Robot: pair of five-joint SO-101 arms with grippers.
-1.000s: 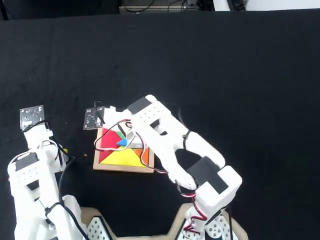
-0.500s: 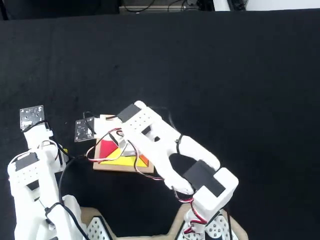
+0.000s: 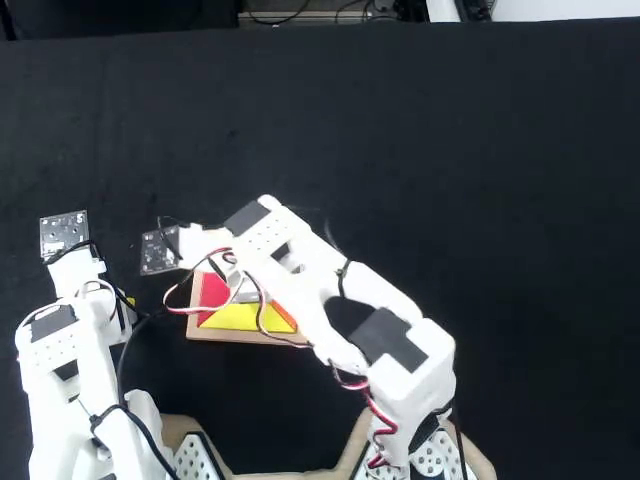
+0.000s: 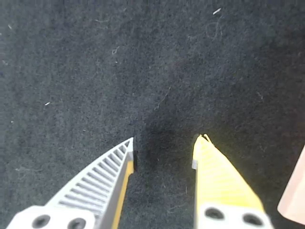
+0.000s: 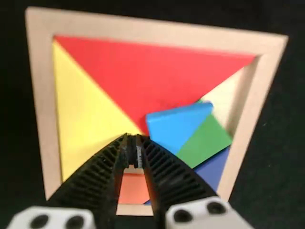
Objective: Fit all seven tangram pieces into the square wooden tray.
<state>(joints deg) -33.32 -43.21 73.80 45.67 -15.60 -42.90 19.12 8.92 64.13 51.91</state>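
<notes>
Right gripper (image 5: 132, 142) jaws pressed together over wooden tray (image 5: 157, 29), beside light-blue triangle (image 5: 175, 128); left gripper (image 4: 164, 142) jaws spread above black cloth (image 4: 143, 57).

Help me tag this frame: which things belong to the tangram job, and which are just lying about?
Job: wooden tray; red triangle, yellow triangle, light blue triangle, green piece, orange piece and dark blue piece in it; right gripper above them.
Lying about: black cloth; cables beyond its far edge.
</notes>
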